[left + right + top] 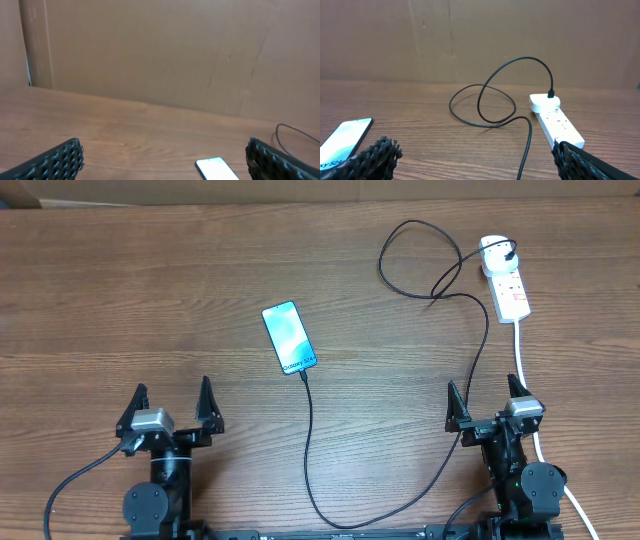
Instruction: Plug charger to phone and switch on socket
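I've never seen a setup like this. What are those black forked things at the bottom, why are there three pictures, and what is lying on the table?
The forked things are two robot arms' grasping ends. The left gripper and right gripper both have fingers spread open, holding nothing. One picture looks down from above; the other two come from cameras on each wrist, so the dark studded fingers show at their edges. On the wooden table lies a lit phone. A thin black charger cable runs from the phone's lower end, loops round, and reaches a white socket strip, where its plug sits.

A wooden table [150,300] carries the phone [289,337], the charger [310,440] and the socket [505,278].
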You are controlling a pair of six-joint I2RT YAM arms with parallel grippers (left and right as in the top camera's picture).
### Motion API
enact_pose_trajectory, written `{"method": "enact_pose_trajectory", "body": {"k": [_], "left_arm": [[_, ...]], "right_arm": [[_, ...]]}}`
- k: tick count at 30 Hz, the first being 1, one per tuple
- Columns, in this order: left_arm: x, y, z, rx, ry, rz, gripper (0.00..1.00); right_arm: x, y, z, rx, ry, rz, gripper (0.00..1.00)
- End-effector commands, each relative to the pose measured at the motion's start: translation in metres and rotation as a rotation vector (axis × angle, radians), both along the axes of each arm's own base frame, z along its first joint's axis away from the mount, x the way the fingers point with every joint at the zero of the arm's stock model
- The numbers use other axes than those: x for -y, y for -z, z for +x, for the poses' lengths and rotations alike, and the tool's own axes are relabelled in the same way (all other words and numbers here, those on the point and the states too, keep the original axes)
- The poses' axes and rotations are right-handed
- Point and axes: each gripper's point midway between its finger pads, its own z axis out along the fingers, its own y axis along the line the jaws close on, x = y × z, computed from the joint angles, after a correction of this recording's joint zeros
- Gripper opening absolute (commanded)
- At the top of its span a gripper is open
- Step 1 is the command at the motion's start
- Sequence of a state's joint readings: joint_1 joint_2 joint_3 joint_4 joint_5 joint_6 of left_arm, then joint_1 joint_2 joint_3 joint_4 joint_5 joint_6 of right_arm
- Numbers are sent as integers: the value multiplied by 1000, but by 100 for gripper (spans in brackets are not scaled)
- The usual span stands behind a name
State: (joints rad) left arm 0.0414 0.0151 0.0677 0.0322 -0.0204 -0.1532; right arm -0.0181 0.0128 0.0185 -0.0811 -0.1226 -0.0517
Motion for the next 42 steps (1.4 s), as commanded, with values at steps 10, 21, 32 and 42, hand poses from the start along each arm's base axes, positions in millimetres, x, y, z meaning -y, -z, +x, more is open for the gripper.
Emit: {"method": "enact_pose_trajectory", "body": {"k": [10, 21, 32, 42], "left_arm": [[-5, 9, 2, 25, -28, 18, 100], [-17, 38, 2, -96, -99, 38, 99], [-28, 51, 0, -169, -166, 153, 100], [-23, 52, 1, -171, -136, 156, 100]], "right_arm": [[2, 3, 0, -1, 11, 6, 100], [2, 3, 0, -1, 11, 6, 100], [2, 3, 0, -1, 11, 6, 100], [2, 3, 0, -1, 11, 6, 100]]}}
